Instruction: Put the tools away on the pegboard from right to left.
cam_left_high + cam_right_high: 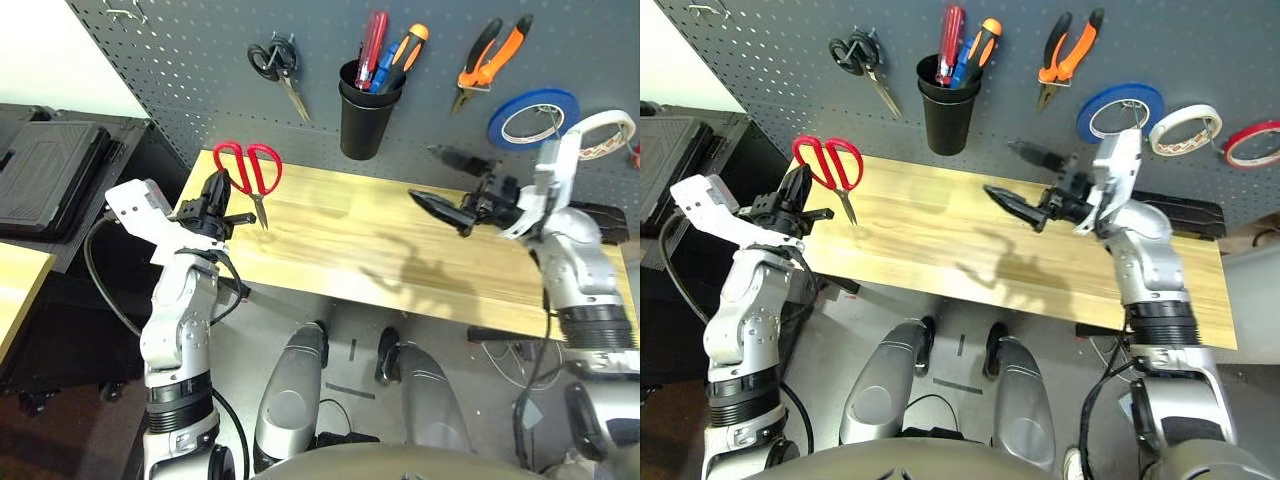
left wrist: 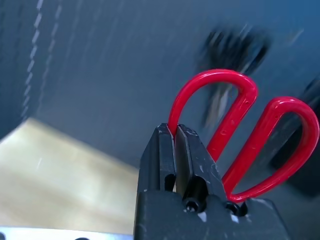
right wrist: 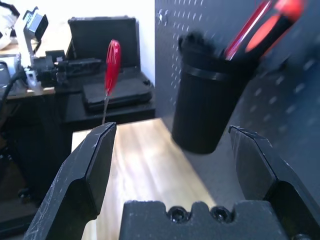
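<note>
The left gripper (image 1: pixel 213 203) is pinched shut on one loop of the red-handled scissors (image 1: pixel 250 170), held above the wooden table's (image 1: pixel 340 240) left end, handles up, blades hanging down. The right gripper (image 1: pixel 1025 185) is splayed wide and empty, so the left arm is nearer. Beyond and above lies the pegboard (image 1: pixel 200 50); its bare hook (image 1: pixel 122 14) is partly cropped, the wrist view too blurred to help.
</note>
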`<state>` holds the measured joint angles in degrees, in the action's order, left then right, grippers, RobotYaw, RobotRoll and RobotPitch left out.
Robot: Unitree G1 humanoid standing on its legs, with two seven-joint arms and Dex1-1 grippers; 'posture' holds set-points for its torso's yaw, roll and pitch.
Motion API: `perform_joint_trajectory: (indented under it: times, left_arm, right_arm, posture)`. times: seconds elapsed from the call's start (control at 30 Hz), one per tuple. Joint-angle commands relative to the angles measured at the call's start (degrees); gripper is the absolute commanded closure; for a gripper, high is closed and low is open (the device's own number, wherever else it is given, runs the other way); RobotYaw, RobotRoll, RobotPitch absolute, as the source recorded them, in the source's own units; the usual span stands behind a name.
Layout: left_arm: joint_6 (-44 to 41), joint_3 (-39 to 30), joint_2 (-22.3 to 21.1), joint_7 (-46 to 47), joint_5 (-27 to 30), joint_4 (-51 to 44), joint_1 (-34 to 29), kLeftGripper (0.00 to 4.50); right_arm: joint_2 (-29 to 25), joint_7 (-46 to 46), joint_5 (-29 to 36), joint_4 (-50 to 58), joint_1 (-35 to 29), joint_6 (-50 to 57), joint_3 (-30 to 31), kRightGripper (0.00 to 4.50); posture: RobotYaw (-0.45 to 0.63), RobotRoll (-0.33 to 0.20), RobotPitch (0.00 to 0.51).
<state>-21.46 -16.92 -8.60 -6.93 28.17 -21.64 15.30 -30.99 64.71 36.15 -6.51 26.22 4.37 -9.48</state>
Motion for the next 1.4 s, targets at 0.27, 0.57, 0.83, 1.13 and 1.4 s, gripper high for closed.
perform_joint_trajectory:
  times: [0.27, 0.57, 0.83, 1.13, 1.4]
  left_arm:
    - [-5.1, -1.7, -3.3, 2.4, 3.6, 1.7, 9.5, 4.46]
    - [-5.4, -1.2, -4.8, 1.9, 2.2, 10.8, 15.7, 4.46]
    - [0.6, -1.0, -6.0, -0.4, -1.5, 26.9, 23.5, 4.46]
    - [10.8, 1.8, -7.6, -6.3, -7.8, 53.4, 35.7, 4.46]
    - [12.0, 6.4, -9.0, -12.7, -12.0, 55.0, 30.7, 1.70]
  right_arm:
    - [-4.6, 1.0, 6.7, 3.7, 2.8, 9.1, -4.8, 0.00]
    - [-4.0, -0.7, 5.6, 3.4, 5.6, 9.9, -5.2, 0.00]
    - [-2.1, -3.1, 4.2, 4.3, 5.8, 9.1, -4.3, 0.00]
    - [0.8, -6.9, -0.2, 3.7, 5.9, 5.6, -3.2, 0.00]
    - [4.6, -11.4, -5.1, 4.4, 0.9, 0.2, -2.3, 0.00]
  posture:
    - [0.26, 0.000, 0.234]
    - [0.25, 0.000, 0.233]
    - [0.23, 0.000, 0.229]
    - [0.20, 0.000, 0.209]
    - [0.19, 0.000, 0.199]
